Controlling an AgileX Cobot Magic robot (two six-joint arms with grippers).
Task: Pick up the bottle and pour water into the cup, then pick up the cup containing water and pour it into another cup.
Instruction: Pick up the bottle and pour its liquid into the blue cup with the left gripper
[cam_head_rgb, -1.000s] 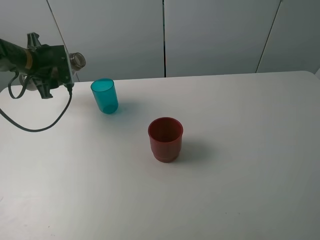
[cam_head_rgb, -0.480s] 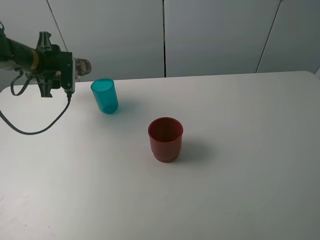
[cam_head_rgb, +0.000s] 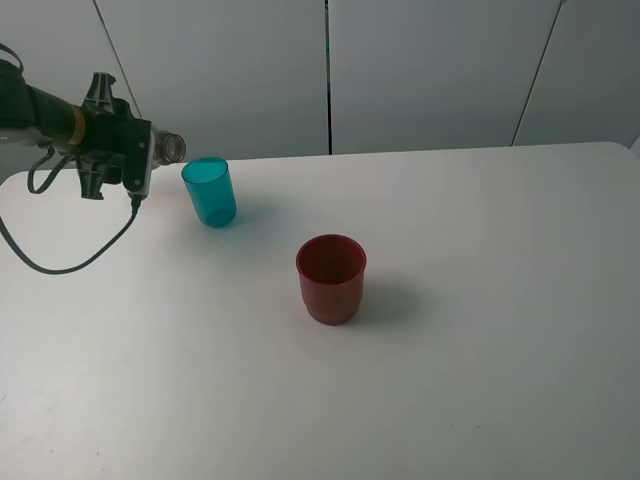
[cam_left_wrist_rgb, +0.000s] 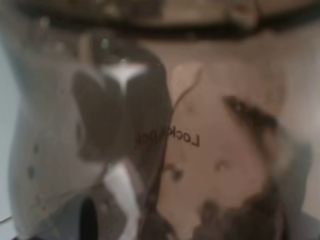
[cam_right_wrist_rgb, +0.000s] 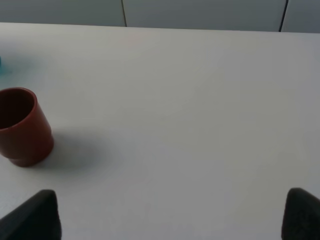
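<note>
- Exterior high view: we see the left gripper (cam_head_rgb: 138, 158) raised at the far left edge of the white table (cam_head_rgb: 480, 380), clamped on the bottle (cam_head_rgb: 171, 148), which lies tipped almost level in the air.
- Only the bottle's open threaded neck shows past the wrist hardware. It points toward the teal cup (cam_head_rgb: 210, 193), with its mouth just beside that cup's rim and a little above it, on the side nearer the arm.
- We cannot tell whether water is leaving the neck or whether the teal cup holds any.
- The teal cup stands upright on the table, near the back wall.
- The red cup (cam_head_rgb: 331, 279) stands upright near the middle of the table, well apart from the teal cup and closer to the camera.
- In the left wrist view, the smoky bottle (cam_left_wrist_rgb: 210, 150) fills the blurred frame at close range.
- In the right wrist view, the right gripper (cam_right_wrist_rgb: 167, 220) hangs over bare table with its dark fingertips (cam_right_wrist_rgb: 35, 215) spread wide, holding nothing; the red cup (cam_right_wrist_rgb: 22, 127) sits off to one side.
</note>
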